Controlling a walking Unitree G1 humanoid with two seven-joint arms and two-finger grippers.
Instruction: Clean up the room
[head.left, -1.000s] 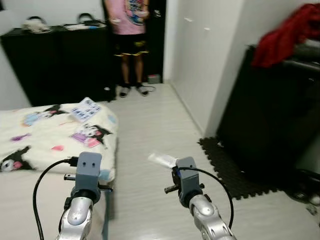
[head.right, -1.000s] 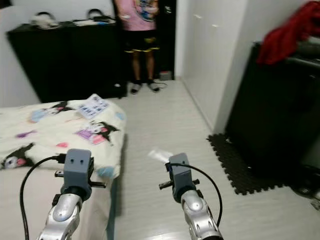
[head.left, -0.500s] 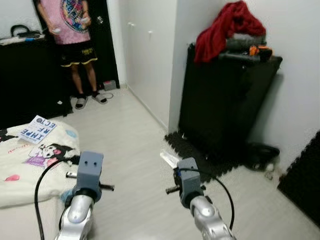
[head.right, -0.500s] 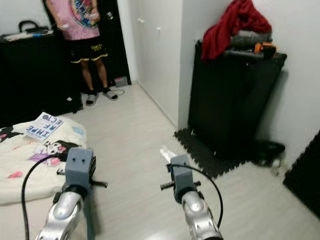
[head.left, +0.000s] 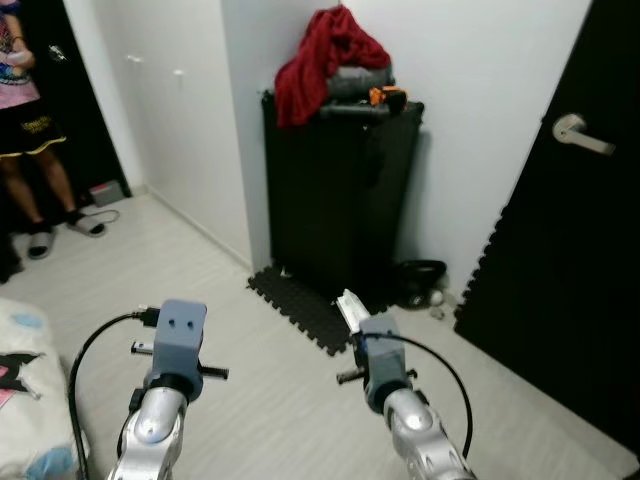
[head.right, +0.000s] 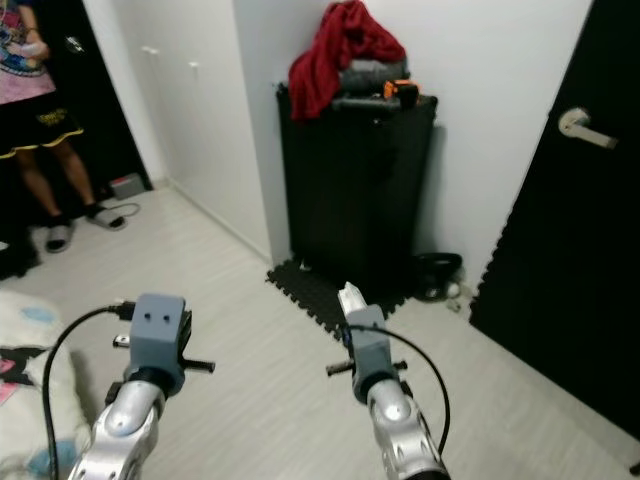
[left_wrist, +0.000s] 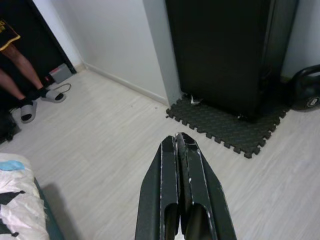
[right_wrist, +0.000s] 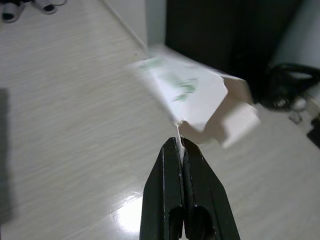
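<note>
Change: swung rightward with the camera since a second ago; bed nearly gone from sight, dark door now in view; both hands held out in front as before.
Right hand (right_wrist: 179, 142): fingers pressed together, pinching white paper wrapper (right_wrist: 192, 97) by its edge; raised above the floor, short of the black cabinet (head.left: 340, 190).
Wrapper: crumpled, white with faint green print, sticking up from the fingertips, off the floor.
Left hand (left_wrist: 178, 137): fingers pressed together, holding nothing, a little higher than the right hand and farther from the cabinet.
Floor (head.left: 220, 330): pale boards; black foam mat (head.left: 305, 305) at the cabinet's foot.
Cabinet top: red cloth (head.left: 325, 50) heaped on grey folded things; small orange object just beside.
Beside cabinet: dark round item on the floor, then black door (head.left: 570, 250) with silver handle (head.left: 580, 133).
Far from cabinet: person (head.left: 25, 120) standing in sandals; bed corner (head.left: 20, 360) with cartoon print.
</note>
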